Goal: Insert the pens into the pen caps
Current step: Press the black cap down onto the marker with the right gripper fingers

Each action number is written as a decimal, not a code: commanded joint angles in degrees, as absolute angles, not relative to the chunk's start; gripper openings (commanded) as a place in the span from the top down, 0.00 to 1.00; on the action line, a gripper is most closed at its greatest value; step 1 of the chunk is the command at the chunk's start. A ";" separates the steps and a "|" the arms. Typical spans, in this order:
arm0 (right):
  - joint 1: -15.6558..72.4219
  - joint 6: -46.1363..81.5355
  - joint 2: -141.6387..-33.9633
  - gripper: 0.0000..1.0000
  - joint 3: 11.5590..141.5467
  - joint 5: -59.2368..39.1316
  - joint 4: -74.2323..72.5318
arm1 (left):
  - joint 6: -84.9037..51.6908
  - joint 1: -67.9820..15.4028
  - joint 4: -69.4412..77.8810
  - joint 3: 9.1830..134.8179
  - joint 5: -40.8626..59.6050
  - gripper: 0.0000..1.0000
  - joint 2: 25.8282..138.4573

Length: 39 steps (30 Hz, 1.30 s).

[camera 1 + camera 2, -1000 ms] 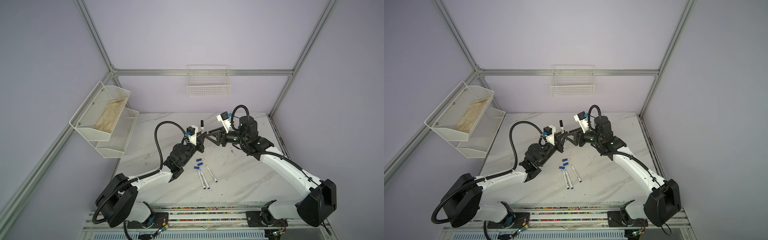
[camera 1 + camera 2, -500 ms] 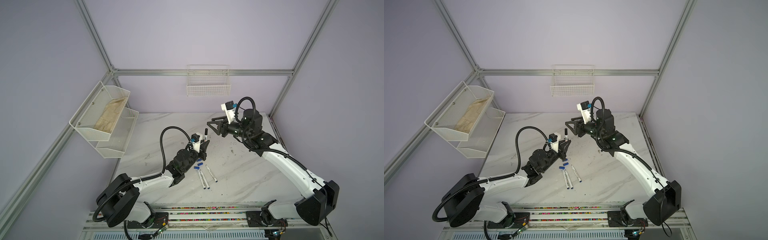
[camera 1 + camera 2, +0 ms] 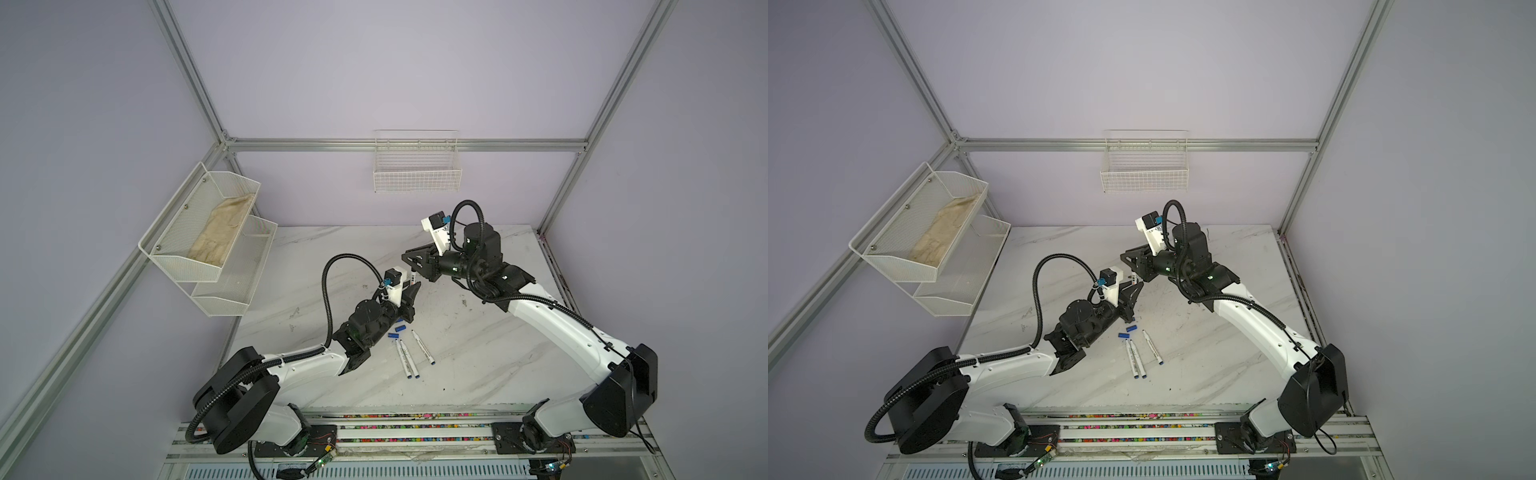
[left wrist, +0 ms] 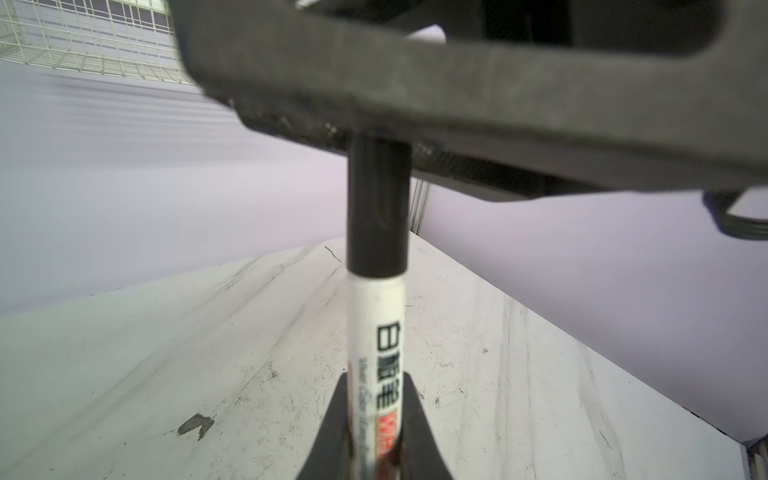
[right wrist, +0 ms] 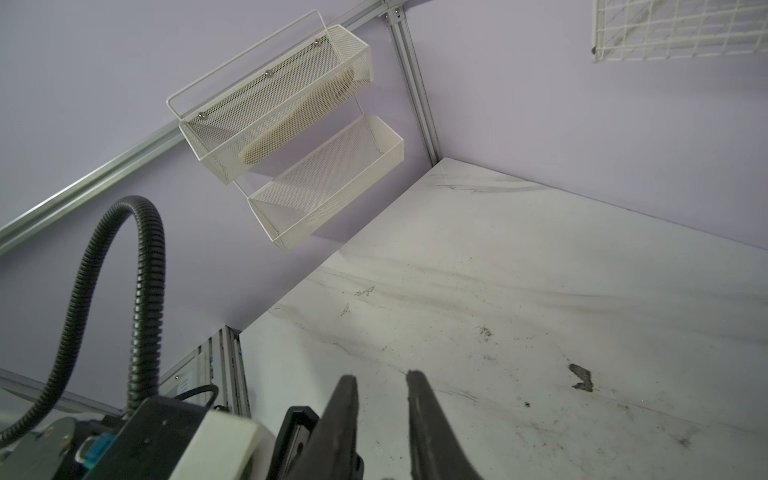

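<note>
left pincer point(image 4: 377, 384) grips a white pen point(image 4: 376, 324) with its black cap point(image 4: 377, 208) on, the cap up against the right pincer point(image 5: 380, 378), whose jaws stand slightly apart around it. three pens point(image 3: 410, 360) lie on the table point(image 3: 498, 353).

We are holding our left arm point(image 3: 307, 365) stretched low and forward, with the left pincer point(image 3: 415, 286) tilting upward and clamped on a black-capped pen point(image 4: 376, 332). Our right arm point(image 3: 557, 328) is arching in from the right, wrist bent level. The right pincer point(image 3: 404, 258) is hanging just above the left one, its fingers point(image 5: 343, 415) standing narrowly apart with the pen's cap between them.
</note>
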State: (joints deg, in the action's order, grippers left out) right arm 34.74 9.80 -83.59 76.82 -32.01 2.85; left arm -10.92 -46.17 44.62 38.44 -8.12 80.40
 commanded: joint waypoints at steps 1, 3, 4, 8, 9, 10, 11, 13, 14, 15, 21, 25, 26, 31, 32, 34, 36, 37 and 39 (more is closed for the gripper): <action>34.98 10.08 -83.58 0.89 75.69 -33.09 2.60 | -10.98 -46.38 46.35 37.42 -8.06 1.00 80.05; 34.99 10.62 -83.73 0.95 74.90 -33.90 2.36 | -10.98 -46.35 46.37 37.90 -8.12 1.00 79.32; 34.98 10.82 -83.89 0.98 74.43 -34.54 2.50 | -10.87 -46.32 46.37 38.16 -7.99 1.00 78.92; 34.94 10.77 -84.82 1.00 72.50 -38.60 5.63 | -11.81 -45.21 46.82 40.18 -7.95 1.00 77.04; 34.92 10.50 -85.24 1.00 72.14 -39.39 7.11 | -11.95 -44.53 47.45 40.78 -7.92 1.00 76.46; 34.77 10.23 -85.59 1.00 71.75 -40.20 8.46 | -13.77 -43.65 48.20 41.18 -7.69 1.00 75.99; 34.59 10.03 -86.08 1.00 71.18 -41.51 9.73 | -14.90 -42.38 49.15 41.67 -6.79 1.00 75.45; 33.98 10.02 -87.14 1.00 69.81 -44.47 11.58 | -17.37 -39.17 51.07 42.56 -2.95 1.00 74.54; 33.43 10.18 -87.71 1.00 69.06 -46.25 12.22 | -19.33 -37.14 52.04 43.05 -0.36 1.00 74.12; 32.74 10.76 -88.01 1.00 68.16 -47.86 12.30 | -21.78 -35.13 52.92 43.46 2.19 1.00 73.80; 28.06 12.00 -88.15 1.00 66.48 -52.14 13.72 | -28.80 -28.52 55.30 45.10 13.24 1.00 72.77; 31.12 3.34 -89.43 1.00 69.00 -46.34 23.82 | -29.35 -28.36 55.28 45.33 13.06 1.00 73.69; 32.16 2.75 -89.61 1.00 68.94 -44.14 24.72 | -29.44 -28.33 55.48 45.36 12.40 1.00 74.14; 36.18 -1.07 -90.92 1.00 69.33 -35.20 29.20 | -29.58 -28.32 57.92 46.87 8.91 1.00 77.19; 36.23 -1.41 -91.05 1.00 69.35 -35.23 29.35 | -29.14 -28.30 58.47 47.38 8.52 1.00 77.91; 36.21 -1.49 -91.14 1.00 69.36 -35.26 29.09 | -28.31 -28.47 58.66 48.37 7.25 1.00 79.12; 36.30 -1.53 -91.36 1.00 69.61 -35.19 29.18 | -28.02 -29.04 59.28 48.52 3.15 1.00 79.99; 36.36 -1.57 -91.59 1.00 69.65 -34.88 29.41 | -27.63 -29.19 59.96 48.49 0.83 1.00 80.27; 37.18 -2.08 -92.08 1.00 69.80 -32.49 30.37 | -27.02 -29.42 60.40 48.52 -2.30 1.00 80.47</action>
State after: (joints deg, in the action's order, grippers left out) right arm 33.28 2.72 -89.34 74.15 -29.89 6.42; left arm -22.85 -33.36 36.71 38.52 20.53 83.22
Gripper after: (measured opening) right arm 0.130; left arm 0.128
